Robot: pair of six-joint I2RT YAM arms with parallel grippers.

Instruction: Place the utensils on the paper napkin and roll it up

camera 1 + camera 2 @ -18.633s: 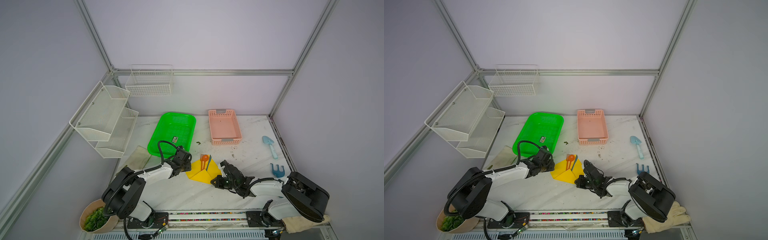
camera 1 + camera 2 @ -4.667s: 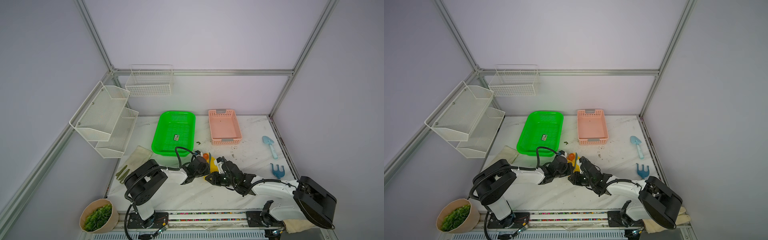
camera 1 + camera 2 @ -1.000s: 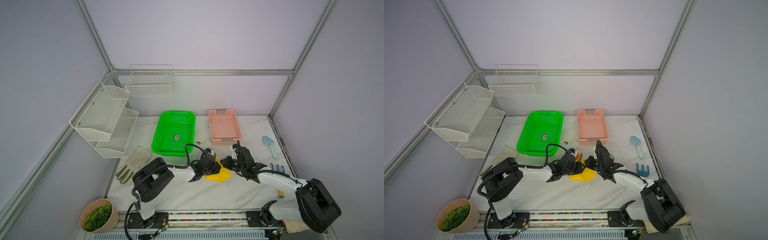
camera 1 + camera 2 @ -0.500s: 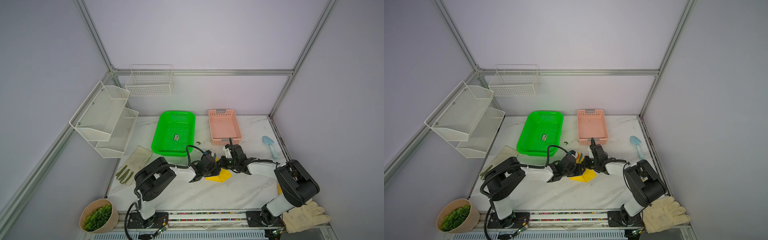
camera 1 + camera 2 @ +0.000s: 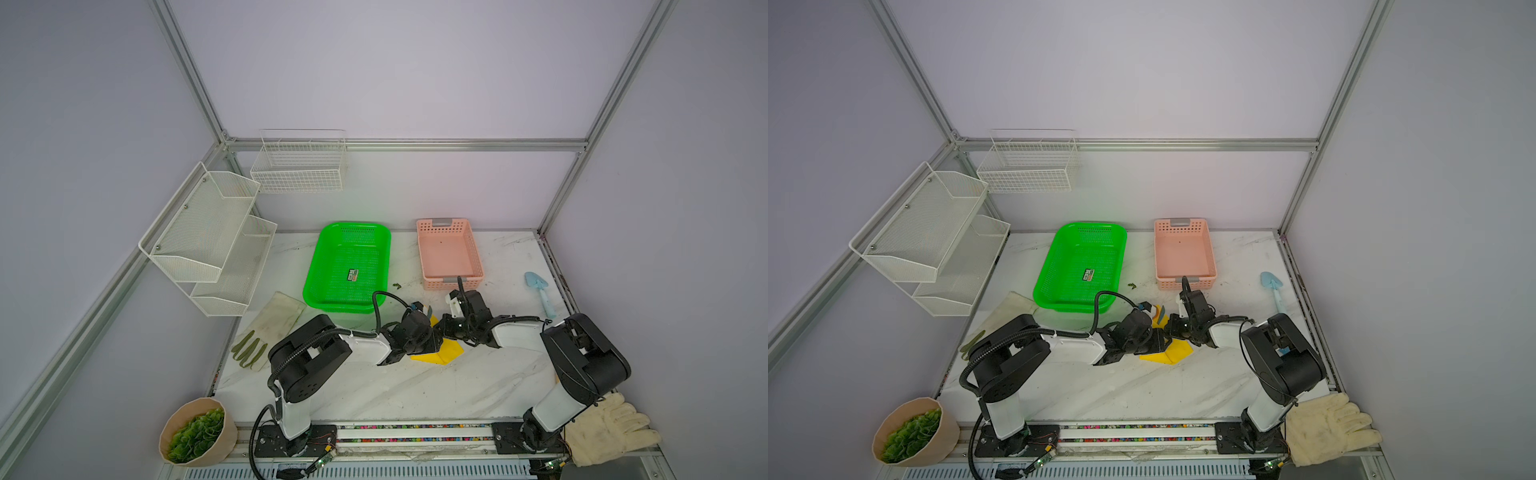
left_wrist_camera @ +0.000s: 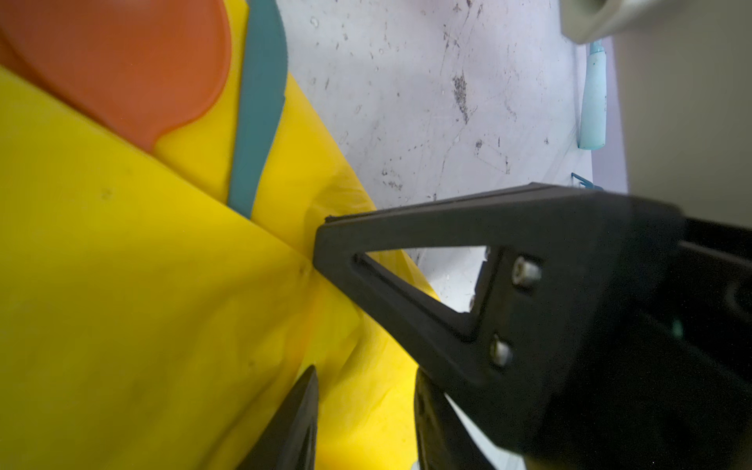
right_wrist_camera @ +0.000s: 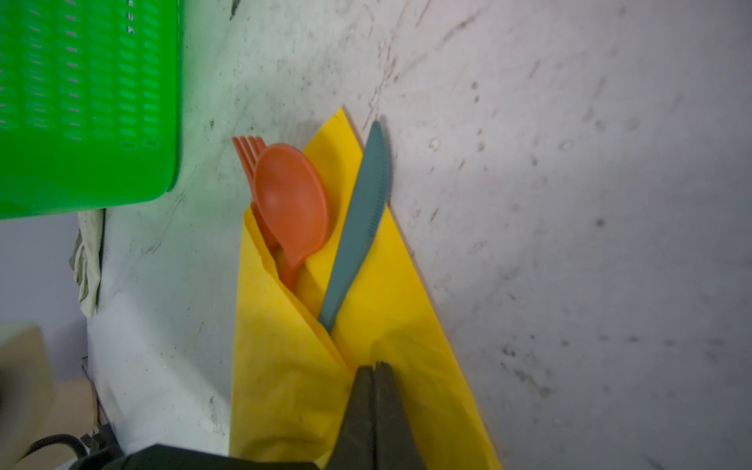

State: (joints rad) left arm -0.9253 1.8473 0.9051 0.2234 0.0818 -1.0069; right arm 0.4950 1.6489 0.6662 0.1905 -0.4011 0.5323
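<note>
Yellow thin paper napkin, folded over the orange plastic spoon, orange plastic fork and teal plastic knife just ahead of the closed right jaws pressing its fold, lies bunched between the half-open left jaws.

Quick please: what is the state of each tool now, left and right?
Left tool: open, with a fold of the napkin between its jaws.
Right tool: closed, tips on the napkin, nothing visibly held.

I am looking at a matt, softly creased yellow paper napkin wrapping smooth plastic utensils on a scuffed, marble-patterned counter.
</note>
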